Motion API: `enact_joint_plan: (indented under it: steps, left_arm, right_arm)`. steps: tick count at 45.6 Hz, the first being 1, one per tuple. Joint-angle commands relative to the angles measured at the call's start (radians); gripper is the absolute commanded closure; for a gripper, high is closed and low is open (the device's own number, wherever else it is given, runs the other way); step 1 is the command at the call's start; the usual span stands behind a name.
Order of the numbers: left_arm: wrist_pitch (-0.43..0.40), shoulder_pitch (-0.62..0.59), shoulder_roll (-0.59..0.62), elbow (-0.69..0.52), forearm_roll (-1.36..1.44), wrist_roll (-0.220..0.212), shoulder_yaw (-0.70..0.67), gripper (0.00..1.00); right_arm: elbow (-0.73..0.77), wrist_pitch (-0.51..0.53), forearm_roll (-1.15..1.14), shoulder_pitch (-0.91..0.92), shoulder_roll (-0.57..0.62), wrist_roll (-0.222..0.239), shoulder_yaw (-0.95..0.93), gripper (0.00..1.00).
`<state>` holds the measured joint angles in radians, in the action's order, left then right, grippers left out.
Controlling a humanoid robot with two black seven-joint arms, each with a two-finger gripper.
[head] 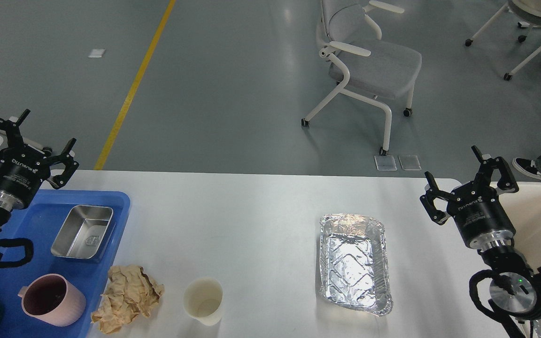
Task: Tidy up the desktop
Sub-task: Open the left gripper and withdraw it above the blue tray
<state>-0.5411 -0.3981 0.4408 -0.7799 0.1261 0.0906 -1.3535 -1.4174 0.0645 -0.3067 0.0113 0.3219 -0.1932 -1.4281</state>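
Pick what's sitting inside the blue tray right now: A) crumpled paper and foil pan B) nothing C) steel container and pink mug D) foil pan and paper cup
C: the steel container and the pink mug both sit inside the blue tray, while the foil pan, paper cup and crumpled paper lie on the white desktop.

Blue tray (35,225) — steel tin (82,231), pink mug (53,300) inside.

light: bright, even overhead | glare: we see sheen on the bench (261,206) and foil tray (355,263) | shadows: soft | focus: sharp
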Motion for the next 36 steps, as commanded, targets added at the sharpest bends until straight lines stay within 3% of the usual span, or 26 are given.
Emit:
enact_joint_plan:
  steps: [1, 10, 21, 36]
  left_arm:
    - [0.041, 0.058, -0.089, -0.047, 0.001, 0.000, -0.073, 0.03]
    - [0.130, 0.100, -0.174, -0.094, 0.003, -0.002, -0.070, 0.03]
    - [0.309, 0.174, -0.195, -0.346, 0.012, 0.000, -0.067, 0.03]
    - [0.320, 0.262, -0.178, -0.415, 0.047, 0.001, -0.079, 0.03]
  right_arm:
    - [0.000, -0.003, 0.000, -0.002, -0.001, 0.000, 0.000, 0.00]
    - [0.000, -0.003, 0.000, -0.001, 0.000, 0.000, 0.000, 0.00]
    - [-0.001, -0.003, 0.000, -0.001, -0.001, 0.000, 0.000, 0.00]
    - [-0.001, -0.014, -0.002, 0.001, 0.000, 0.000, 0.001, 0.00]
